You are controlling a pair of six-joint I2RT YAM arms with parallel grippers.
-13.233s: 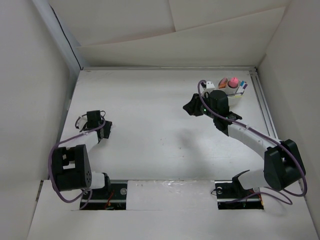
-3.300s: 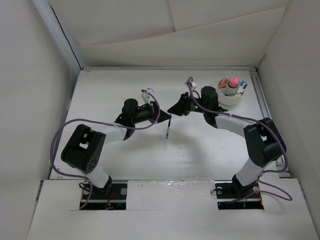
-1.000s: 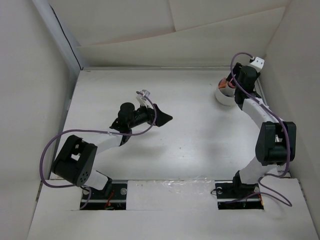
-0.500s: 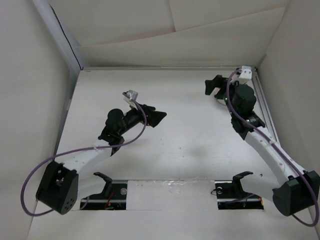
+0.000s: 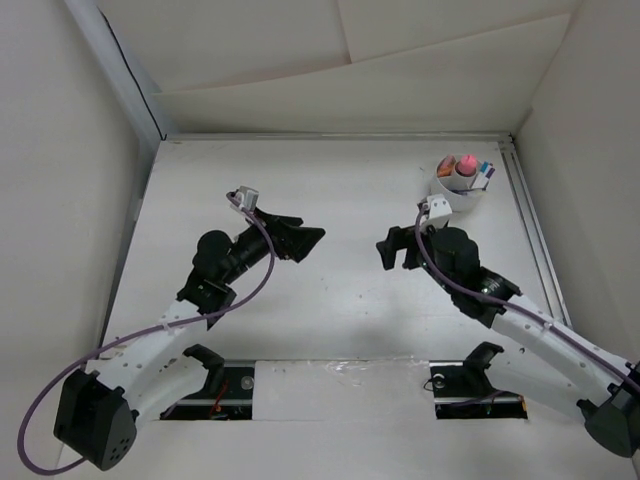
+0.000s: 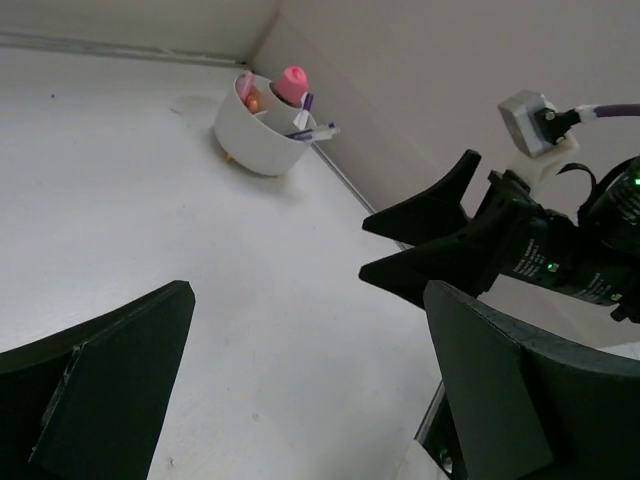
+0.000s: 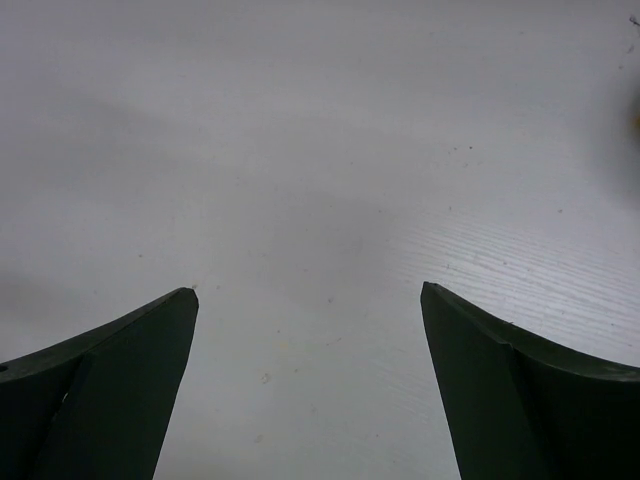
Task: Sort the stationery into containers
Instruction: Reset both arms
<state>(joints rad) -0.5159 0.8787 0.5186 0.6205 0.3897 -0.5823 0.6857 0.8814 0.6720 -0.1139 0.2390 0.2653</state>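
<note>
The white cup (image 5: 455,188) stands at the far right of the table with the stationery in it: a pink-capped tube (image 5: 466,163), an orange piece (image 5: 447,165) and thin pens (image 5: 485,170). In the left wrist view the same cup (image 6: 255,140) shows the pink cap (image 6: 292,84) and pens (image 6: 312,130) over its rim. My left gripper (image 5: 305,240) (image 6: 308,290) hangs open and empty over the table's middle, pointing right. My right gripper (image 5: 386,252) (image 7: 309,290) faces it, open and empty, well short of the cup. It also shows in the left wrist view as my right gripper (image 6: 425,245).
White walls close in the table on the left, back and right. A metal rail (image 5: 528,225) runs along the right edge beside the cup. Only bare white tabletop (image 7: 320,150) lies under the right gripper.
The right gripper has left the cup and swung back to the table's middle, uncovering the cup. The left arm has drawn back a little toward the near left.
</note>
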